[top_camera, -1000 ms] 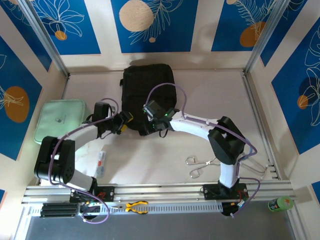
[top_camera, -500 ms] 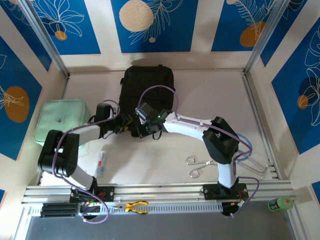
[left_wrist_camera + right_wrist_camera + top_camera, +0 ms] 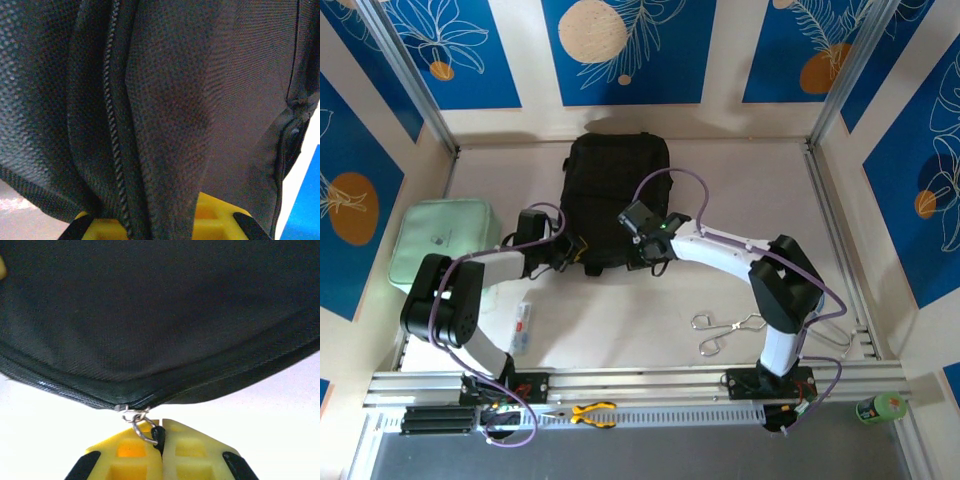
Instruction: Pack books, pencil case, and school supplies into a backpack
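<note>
Surface: pale and walled in, with blue patterned panels all round.
Backpack: big and black, lying flat in the upper centre of the overhead view, and both arms are reaching to its lower edge!
Pouch: mint-green, at the left of the frame, apart from the backpack.
Left pincer: at the backpack's lower left corner. Its wrist view shows a fold of fabric with a zip line running down between the yellow fingers. It looks pinched, though the tips are partly hidden by the fabric.
Right pincer: the fingers are pressed together, nipping the zip pull just below the bag's seam.
Looped-handle metal tool: lower right, lying loose on the surface.
</note>
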